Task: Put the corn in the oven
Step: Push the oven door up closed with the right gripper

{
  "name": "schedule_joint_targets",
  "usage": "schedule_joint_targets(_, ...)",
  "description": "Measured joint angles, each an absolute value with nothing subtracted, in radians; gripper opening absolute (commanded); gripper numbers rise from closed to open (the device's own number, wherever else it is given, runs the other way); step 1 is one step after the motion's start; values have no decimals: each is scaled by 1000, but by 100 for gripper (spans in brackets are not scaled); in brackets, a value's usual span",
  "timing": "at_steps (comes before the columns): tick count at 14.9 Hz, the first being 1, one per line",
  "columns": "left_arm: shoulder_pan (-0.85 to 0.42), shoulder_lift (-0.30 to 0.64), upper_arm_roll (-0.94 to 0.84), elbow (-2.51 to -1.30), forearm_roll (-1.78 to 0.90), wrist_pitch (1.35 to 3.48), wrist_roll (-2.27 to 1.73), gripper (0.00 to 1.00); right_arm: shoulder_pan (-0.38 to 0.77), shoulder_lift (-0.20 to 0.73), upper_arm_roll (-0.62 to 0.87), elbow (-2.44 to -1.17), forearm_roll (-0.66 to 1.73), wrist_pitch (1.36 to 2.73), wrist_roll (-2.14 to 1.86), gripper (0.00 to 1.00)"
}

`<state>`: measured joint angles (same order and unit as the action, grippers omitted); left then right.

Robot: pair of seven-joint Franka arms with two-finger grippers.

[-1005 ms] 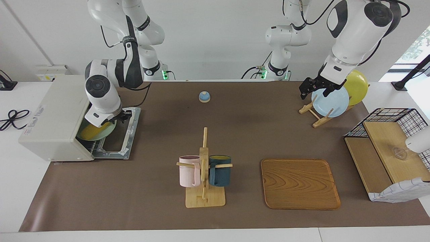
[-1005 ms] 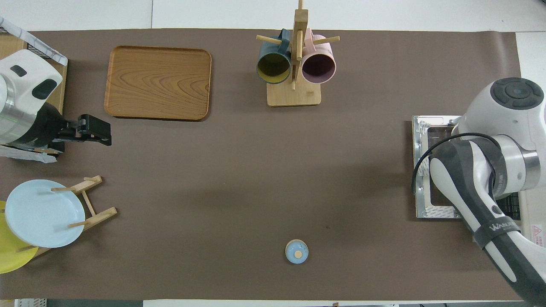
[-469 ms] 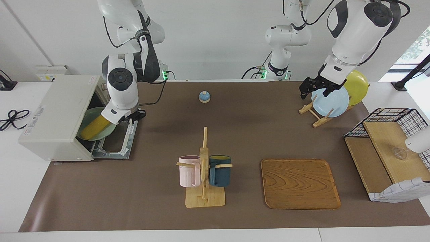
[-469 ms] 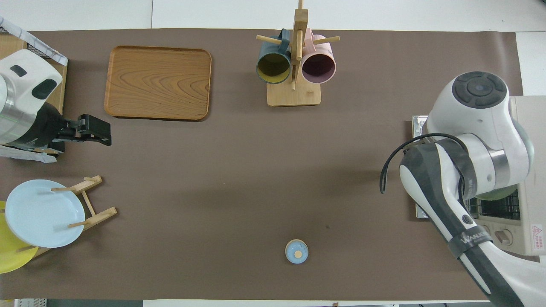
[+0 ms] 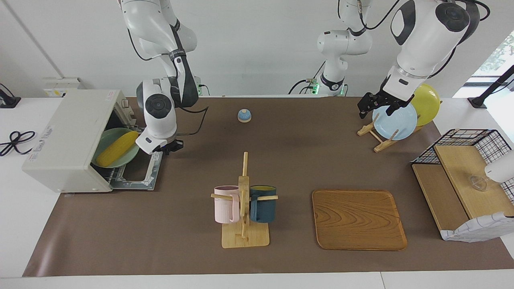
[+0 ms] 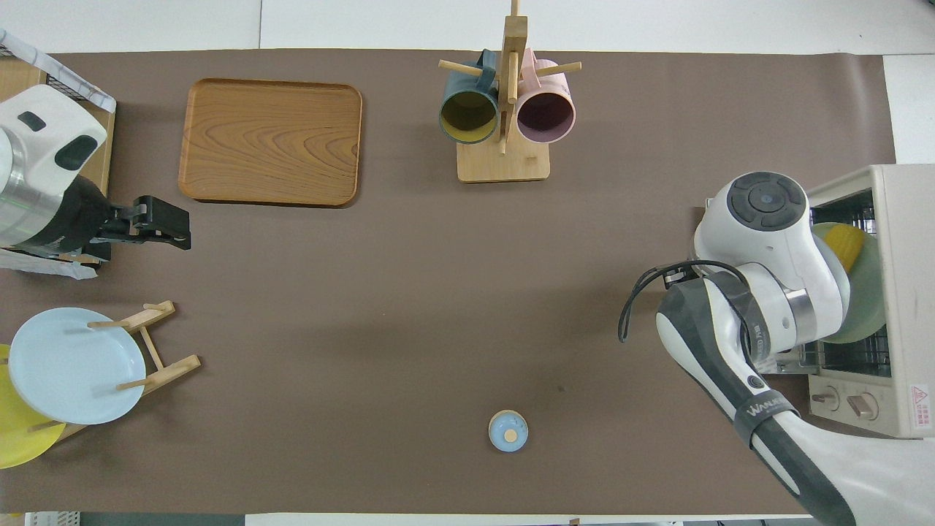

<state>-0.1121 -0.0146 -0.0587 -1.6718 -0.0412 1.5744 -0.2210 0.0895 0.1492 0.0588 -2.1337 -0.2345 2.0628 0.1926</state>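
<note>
I see corn (image 5: 117, 148) on green plate (image 5: 105, 139) inside oven (image 5: 68, 138); right gripper (image 5: 170, 147) over open door (image 5: 140, 171), jaws unreadable; left gripper (image 5: 376, 105) waits by plate rack (image 5: 377, 136), jaws spread

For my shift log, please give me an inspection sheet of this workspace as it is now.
Surface: brown mat over a white table.
Job's things: corn lies on a green plate in the oven, door down.
Clutter: mug rack, wooden tray, plate stand, small blue bell, wire basket.
Grippers: right pincer over the oven door, holding nothing; left pincer waits above the plate stand.
Cables: black cord beside the oven.
Surroundings: white wall, window.
</note>
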Motion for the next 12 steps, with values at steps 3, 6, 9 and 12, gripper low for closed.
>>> schedule_joint_targets(3,-112,-15,-59,-1672,-41,1574,-221,100,89,168,59,-2141,-234,2087,205,0)
schedule_joint_targets(6,-112,-15,-59,-1672,-41,1574,-221,100,88,178,58,-2148,-234,2099,206,0)
schedule_joint_targets(9,-112,-15,-59,-1672,-41,1574,-221,100,87,184,58,-2169,-234,2112,205,0)
schedule_joint_targets(12,-112,-15,-59,-1672,-41,1574,-221,100,87,185,58,-2178,-234,2121,206,0)
